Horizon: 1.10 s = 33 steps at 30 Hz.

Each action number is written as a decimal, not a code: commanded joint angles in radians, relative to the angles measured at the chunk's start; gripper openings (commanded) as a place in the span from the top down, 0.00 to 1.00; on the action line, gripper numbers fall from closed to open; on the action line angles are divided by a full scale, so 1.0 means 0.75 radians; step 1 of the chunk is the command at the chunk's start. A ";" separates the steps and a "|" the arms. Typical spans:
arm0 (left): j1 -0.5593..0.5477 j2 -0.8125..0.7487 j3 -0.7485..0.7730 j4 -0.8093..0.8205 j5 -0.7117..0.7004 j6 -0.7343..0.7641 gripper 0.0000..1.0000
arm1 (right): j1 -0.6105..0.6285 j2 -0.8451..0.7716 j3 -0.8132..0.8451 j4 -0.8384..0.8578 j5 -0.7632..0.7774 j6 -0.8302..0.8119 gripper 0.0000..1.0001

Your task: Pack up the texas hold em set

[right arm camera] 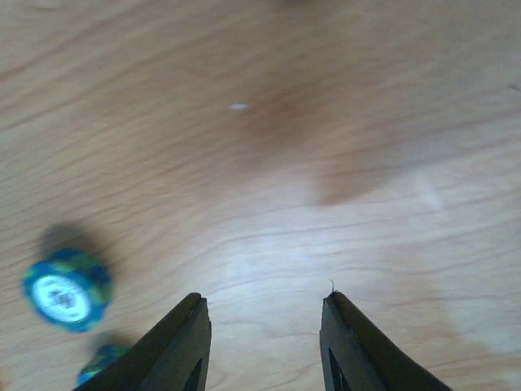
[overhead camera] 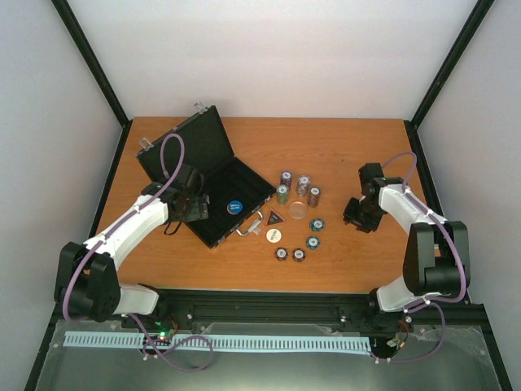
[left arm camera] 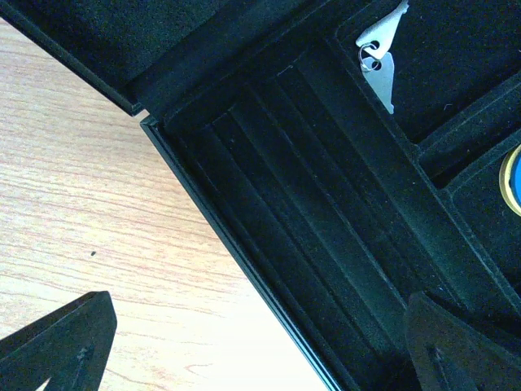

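Note:
The black case (overhead camera: 186,151) lies open at the left, lid raised toward the back. A blue disc (overhead camera: 234,207) sits inside it. My left gripper (overhead camera: 192,207) hovers open over the case's left side. Its fingers straddle the rim above the grooved chip slots (left arm camera: 309,212), with nothing between them (left arm camera: 260,358). Striped chip stacks (overhead camera: 286,177) (overhead camera: 317,224) (overhead camera: 281,254), a dark triangular token (overhead camera: 274,217), a clear disc (overhead camera: 299,210) and a white disc (overhead camera: 274,235) lie on the wood right of the case. My right gripper (overhead camera: 358,213) (right arm camera: 264,301) is open over bare wood, right of a blue-green stack (right arm camera: 65,289).
Two small silver keys lie in a compartment of the case. The blue disc's gold-rimmed edge (left arm camera: 513,179) shows at the right of the left wrist view. A second chip stack (right arm camera: 102,362) peeks in beside my right gripper's left finger. Grey walls enclose the wooden table (overhead camera: 350,155).

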 commanded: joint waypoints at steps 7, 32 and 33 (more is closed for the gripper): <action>0.006 -0.013 0.033 0.018 -0.024 0.024 0.00 | 0.160 0.020 0.154 -0.089 0.038 0.062 0.54; 0.005 -0.019 0.066 0.003 -0.057 0.063 0.00 | -0.058 0.561 0.523 0.069 0.211 -0.130 0.04; 0.005 -0.015 0.069 0.004 -0.056 0.064 0.00 | -0.060 0.575 0.534 0.066 0.208 -0.135 0.05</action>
